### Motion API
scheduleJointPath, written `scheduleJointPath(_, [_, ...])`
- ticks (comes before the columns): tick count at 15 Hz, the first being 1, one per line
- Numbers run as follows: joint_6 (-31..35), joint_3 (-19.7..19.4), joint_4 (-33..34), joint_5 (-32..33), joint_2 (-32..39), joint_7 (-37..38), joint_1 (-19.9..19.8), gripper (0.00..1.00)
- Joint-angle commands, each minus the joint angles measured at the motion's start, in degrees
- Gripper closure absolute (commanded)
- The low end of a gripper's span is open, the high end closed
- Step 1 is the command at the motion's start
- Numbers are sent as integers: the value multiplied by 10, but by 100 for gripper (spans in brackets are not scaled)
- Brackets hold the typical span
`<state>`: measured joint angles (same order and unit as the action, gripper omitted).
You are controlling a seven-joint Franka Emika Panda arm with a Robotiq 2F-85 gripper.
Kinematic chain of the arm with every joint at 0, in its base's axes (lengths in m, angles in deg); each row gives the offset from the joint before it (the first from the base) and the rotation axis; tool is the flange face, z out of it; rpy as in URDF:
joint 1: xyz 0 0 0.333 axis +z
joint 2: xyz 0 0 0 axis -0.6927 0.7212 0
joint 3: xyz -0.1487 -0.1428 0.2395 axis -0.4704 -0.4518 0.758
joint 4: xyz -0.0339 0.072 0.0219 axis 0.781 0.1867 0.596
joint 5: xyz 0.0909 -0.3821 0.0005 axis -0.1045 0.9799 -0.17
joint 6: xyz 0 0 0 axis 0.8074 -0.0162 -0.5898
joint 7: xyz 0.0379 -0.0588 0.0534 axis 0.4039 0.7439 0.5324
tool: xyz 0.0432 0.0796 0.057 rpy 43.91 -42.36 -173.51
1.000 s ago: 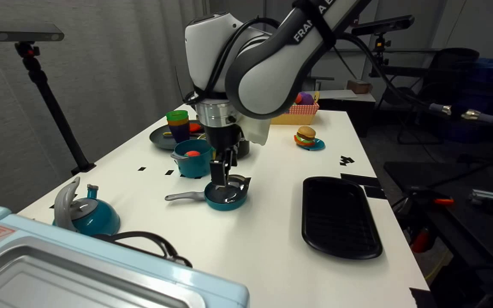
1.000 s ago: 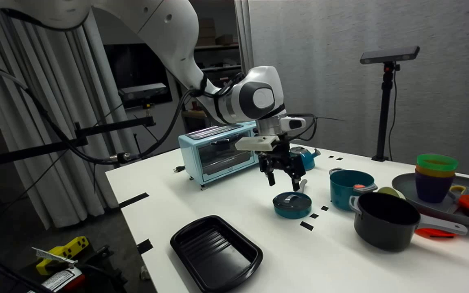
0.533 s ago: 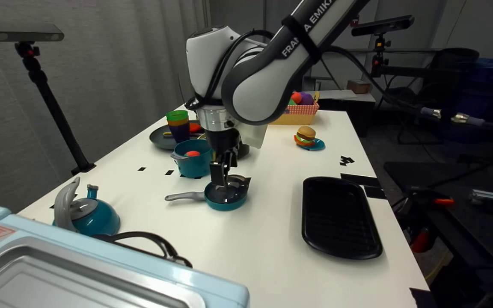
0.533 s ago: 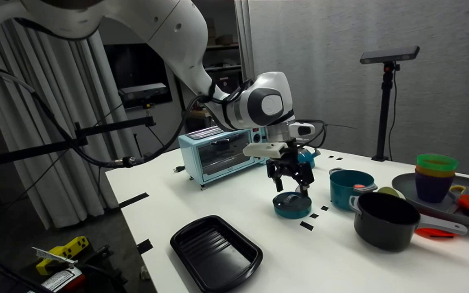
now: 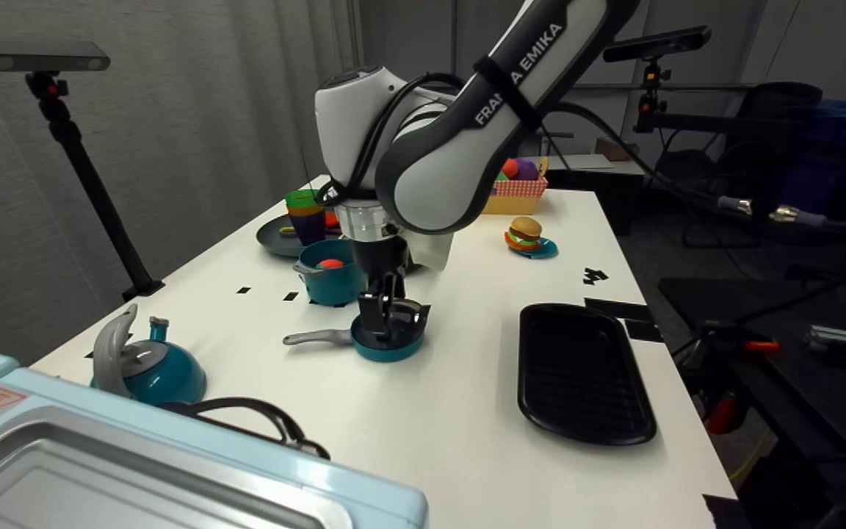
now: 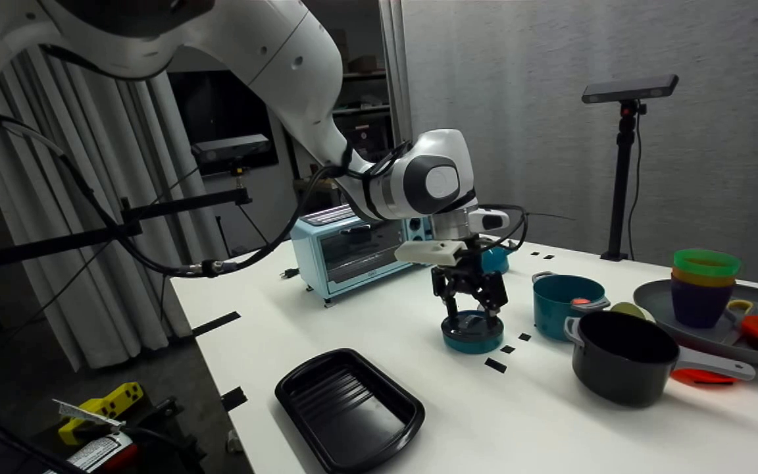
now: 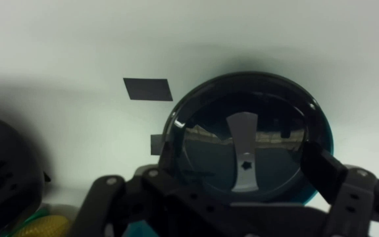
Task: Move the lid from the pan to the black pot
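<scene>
One lid (image 7: 246, 138) covers one pan (image 6: 473, 345) beneath one hand (image 6: 472, 317).

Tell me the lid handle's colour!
The handle is grey, with a dark star, clearest in the wrist view.

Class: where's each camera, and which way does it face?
In an exterior view: raised behind the oven, facing along the table; arm, pincer show.
In an exterior view: raised near the black tray, facing the oven's front; arm, pincer show.
Wrist view: on the wrist, facing down at the lid; pincer fingers show.
Both exterior views share the pan.
</scene>
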<state>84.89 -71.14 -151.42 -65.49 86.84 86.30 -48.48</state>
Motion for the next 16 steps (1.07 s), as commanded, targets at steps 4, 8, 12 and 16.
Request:
scheduleJointPath(4, [-14, -8, 25, -1, 11, -26, 2, 57])
scheduleJointPath(8, [-12, -12, 25, -2, 5, -26, 1, 85])
scheduleJointPath(12, [-5, -12, 7, -7, -15, -21, 1, 97])
scheduleJointPath(16, [1, -10, -18, -12, -46, -8, 6, 96])
